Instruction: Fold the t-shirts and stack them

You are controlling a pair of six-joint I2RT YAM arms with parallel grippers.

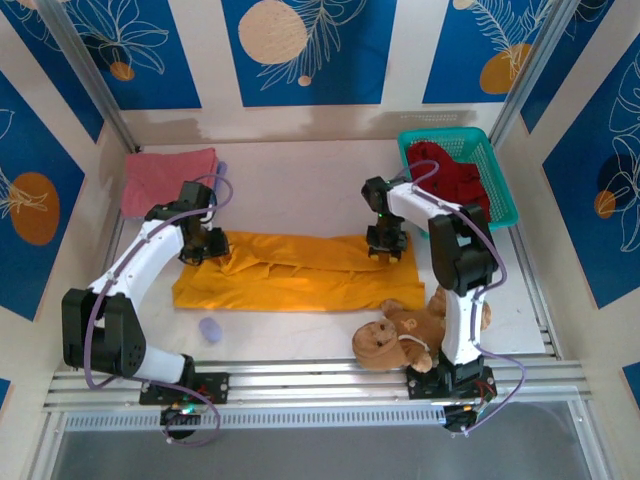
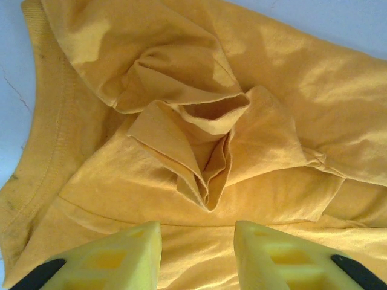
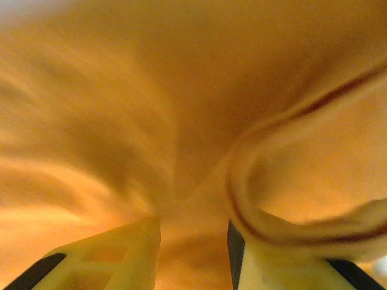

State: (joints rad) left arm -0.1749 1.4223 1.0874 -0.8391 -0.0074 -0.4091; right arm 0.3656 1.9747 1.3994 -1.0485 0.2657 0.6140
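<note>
Table [image 1: 300,180]: white, walled on three sides.

Orange shirt [image 1: 300,285]: spread crosswise mid-table, far edge rumpled, between the two arms.

Basket [image 1: 445,134]: teal, far right corner; dark red shirt [image 1: 460,180] heaped inside.

Pink shirt [image 1: 168,180]: folded, far left corner, close to the orange one.

Teddy [image 1: 400,335]: near edge, just beside the right arm's base, close to the orange shirt's near right corner.

Left gripper [image 1: 212,245]: over the shirt's left end. Wrist view: fingers [image 2: 127,254] apart, bunched folds ahead of them.

Right gripper [image 1: 385,250]: at the shirt's far right edge. Fingers [image 3: 121,254] apart, cloth running into the gap; cannot tell whether it is clamped.

Small lavender object [image 1: 209,329]: on the table, near the shirt's near left corner.
</note>
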